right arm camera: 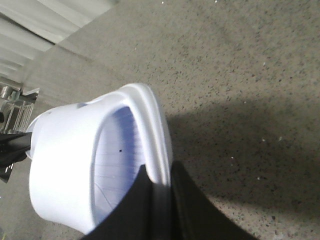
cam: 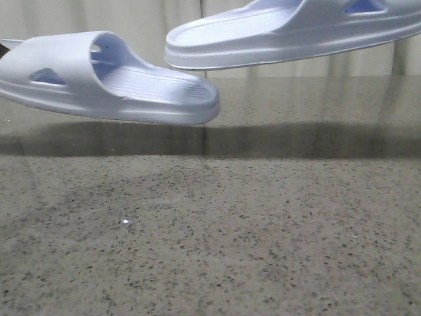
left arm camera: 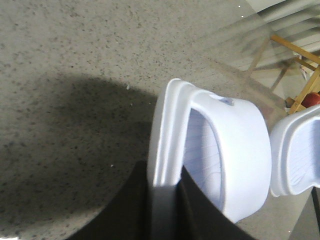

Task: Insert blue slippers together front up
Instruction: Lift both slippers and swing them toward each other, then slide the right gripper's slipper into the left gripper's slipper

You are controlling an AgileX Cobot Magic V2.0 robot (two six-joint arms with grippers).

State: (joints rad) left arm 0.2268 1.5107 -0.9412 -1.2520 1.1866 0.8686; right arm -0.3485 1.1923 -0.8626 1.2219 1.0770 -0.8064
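Observation:
Two pale blue slippers hang in the air above the speckled table. In the front view the left slipper point(cam: 105, 79) is held at the left, heel end pointing right, and the right slipper point(cam: 296, 33) is higher at the right, its heel end overlapping above the left one's. My left gripper point(left arm camera: 164, 187) is shut on the sole edge of the left slipper point(left arm camera: 225, 150). My right gripper point(right arm camera: 161, 186) is shut on the sole edge of the right slipper point(right arm camera: 70, 160). The other slipper's end point(left arm camera: 297, 155) shows in the left wrist view. The right gripper is out of the front view; a dark bit of the left one shows at the left edge.
The grey speckled table point(cam: 210, 230) lies below, with the slippers' shadow as a dark band across it. A pale curtain point(cam: 145, 26) hangs behind. A wooden frame point(left arm camera: 300, 70) stands beyond the table's edge in the left wrist view.

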